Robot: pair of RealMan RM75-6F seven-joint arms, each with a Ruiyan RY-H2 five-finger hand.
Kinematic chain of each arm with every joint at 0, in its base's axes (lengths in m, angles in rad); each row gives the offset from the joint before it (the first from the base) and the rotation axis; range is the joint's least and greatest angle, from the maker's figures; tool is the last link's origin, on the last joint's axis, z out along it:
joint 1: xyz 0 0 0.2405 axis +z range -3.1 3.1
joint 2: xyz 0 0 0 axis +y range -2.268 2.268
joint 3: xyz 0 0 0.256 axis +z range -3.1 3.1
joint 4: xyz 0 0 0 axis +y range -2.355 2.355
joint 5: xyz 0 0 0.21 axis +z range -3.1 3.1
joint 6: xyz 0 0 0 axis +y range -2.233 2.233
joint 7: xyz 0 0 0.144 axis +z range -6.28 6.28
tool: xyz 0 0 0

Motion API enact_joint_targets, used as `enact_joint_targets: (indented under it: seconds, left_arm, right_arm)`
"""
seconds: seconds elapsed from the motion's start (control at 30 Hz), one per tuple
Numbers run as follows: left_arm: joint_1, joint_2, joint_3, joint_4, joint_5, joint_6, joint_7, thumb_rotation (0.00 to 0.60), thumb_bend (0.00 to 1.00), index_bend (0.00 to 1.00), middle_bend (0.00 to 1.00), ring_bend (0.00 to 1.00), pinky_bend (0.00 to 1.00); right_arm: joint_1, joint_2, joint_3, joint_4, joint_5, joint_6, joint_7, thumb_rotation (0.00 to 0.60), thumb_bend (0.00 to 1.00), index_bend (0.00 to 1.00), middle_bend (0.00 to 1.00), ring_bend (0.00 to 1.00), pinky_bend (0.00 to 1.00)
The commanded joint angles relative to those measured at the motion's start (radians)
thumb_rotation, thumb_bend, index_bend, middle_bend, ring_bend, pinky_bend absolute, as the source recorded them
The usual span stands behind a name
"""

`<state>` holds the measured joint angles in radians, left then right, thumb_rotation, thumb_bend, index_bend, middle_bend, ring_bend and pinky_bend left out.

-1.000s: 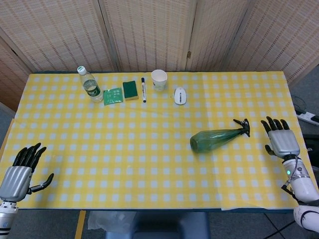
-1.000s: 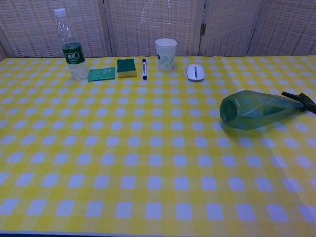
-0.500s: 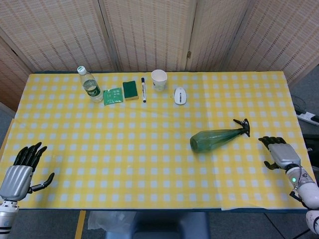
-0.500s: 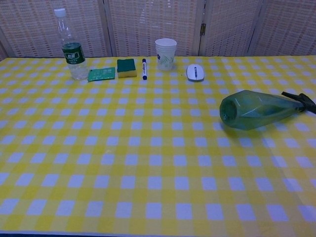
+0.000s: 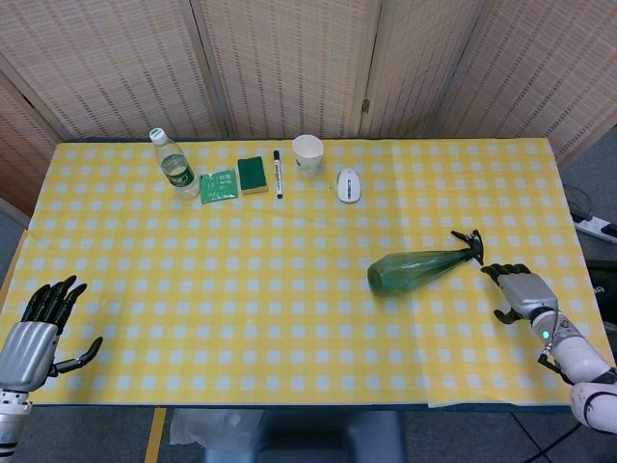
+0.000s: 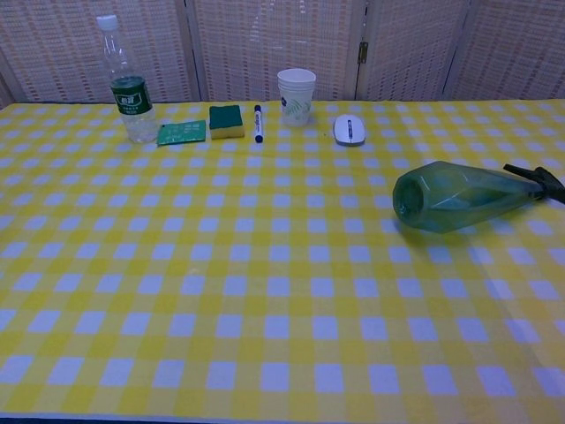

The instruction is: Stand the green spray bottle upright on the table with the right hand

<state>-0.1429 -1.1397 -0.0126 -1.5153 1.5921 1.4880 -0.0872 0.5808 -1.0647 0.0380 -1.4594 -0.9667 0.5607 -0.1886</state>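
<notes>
The green spray bottle (image 5: pixel 416 267) lies on its side on the yellow checked table (image 5: pixel 289 309), its black nozzle pointing right and its base to the left; the chest view shows the green spray bottle (image 6: pixel 459 195) at the right too. My right hand (image 5: pixel 517 290) hovers low just right of the nozzle, fingers apart, holding nothing and not touching the bottle. My left hand (image 5: pixel 34 333) stays at the table's front left corner, fingers spread and empty. Neither hand appears in the chest view.
Along the far edge stand a clear water bottle (image 5: pixel 173 163), a green packet (image 5: pixel 219 185), a green sponge (image 5: pixel 253 174), a marker (image 5: pixel 277 173), a paper cup (image 5: pixel 308 153) and a white mouse (image 5: pixel 348 184). A wicker screen (image 5: pixel 308 58) backs the table.
My right hand has dropped lower and moved left toward the bottle's nozzle, tilting forward. The bottle and left hand have not moved.
</notes>
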Motion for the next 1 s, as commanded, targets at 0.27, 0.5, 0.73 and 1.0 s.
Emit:
enact_joint_targets:
  seconds: [0.27, 0.5, 0.73, 1.0]
  left_arm:
    - [0.001, 0.004, 0.003, -0.003, 0.004, 0.003, -0.004, 0.170, 0.34, 0.00, 0.02, 0.00, 0.00]
    - [0.003, 0.007, 0.002, -0.005, 0.002, 0.007, -0.011, 0.169, 0.35, 0.00, 0.02, 0.00, 0.00]
    - [0.006, 0.013, 0.002, -0.006, 0.006, 0.014, -0.025, 0.170, 0.35, 0.00, 0.02, 0.00, 0.00]
    - [0.005, 0.014, 0.004, -0.007, 0.009, 0.013, -0.028, 0.169, 0.35, 0.00, 0.02, 0.00, 0.00]
  right_arm:
    - [0.107, -0.064, -0.049, 0.022, 0.155, 0.003, -0.126, 0.600, 0.42, 0.12, 0.11, 0.07, 0.00]
    - [0.175, -0.095, -0.081, 0.021, 0.259, 0.031, -0.214, 0.600, 0.42, 0.12, 0.11, 0.07, 0.00]
    - [0.234, -0.108, -0.128, -0.010, 0.367, 0.070, -0.295, 0.600, 0.42, 0.12, 0.11, 0.07, 0.00]
    - [0.285, -0.145, -0.149, 0.007, 0.454, 0.106, -0.348, 0.600, 0.42, 0.12, 0.11, 0.08, 0.00]
